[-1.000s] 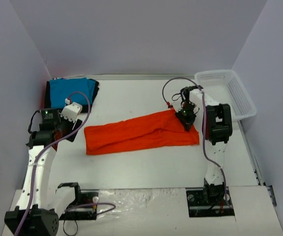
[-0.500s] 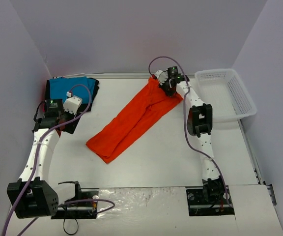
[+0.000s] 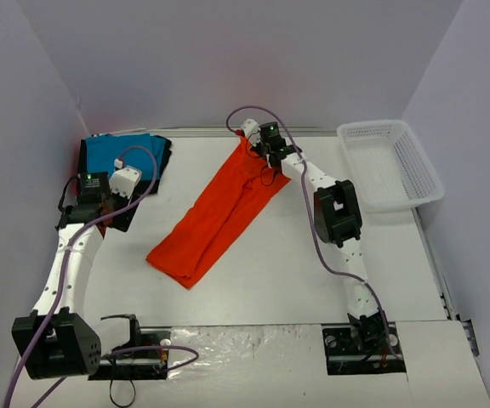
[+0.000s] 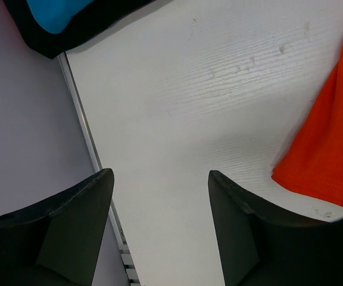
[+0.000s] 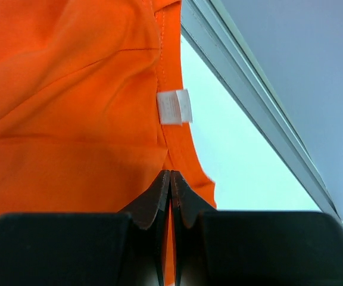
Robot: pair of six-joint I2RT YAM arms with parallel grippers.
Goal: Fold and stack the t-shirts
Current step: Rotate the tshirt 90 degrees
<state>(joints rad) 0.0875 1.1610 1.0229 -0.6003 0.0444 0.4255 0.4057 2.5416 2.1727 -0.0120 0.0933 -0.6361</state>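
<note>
Far edge of table, about centre: right gripper is pinched tight on the neck end of the orange shirt, jaws together on the hem just below the label. The shirt runs as a long narrow strip diagonally from there toward the near-left, tail end flat on the table. Can't tell from above whether the gripped end is lifted or just lying. Left gripper hangs by the left edge with fingers apart, holding nothing, orange tail just off to its side. Blue shirt sits folded on the black shirt in the far-left corner, apart from the orange one. Basket is at the far-right, not involved. My read: mid-reposition, the fold isn't finished and stacking has already started. Risks: single-point grip on a thin hem, so any sideways pull likely drags the whole strip and opens or skews the lengthwise fold, since nothing pins the tail. The bite looks small, so a slip is plausible under load. The gripped end is right beside the rail at the far edge, so cloth could snag or ride up it. The right arm is near full reach, with little margin left. If the strip swings left it could knock the stack.
</note>
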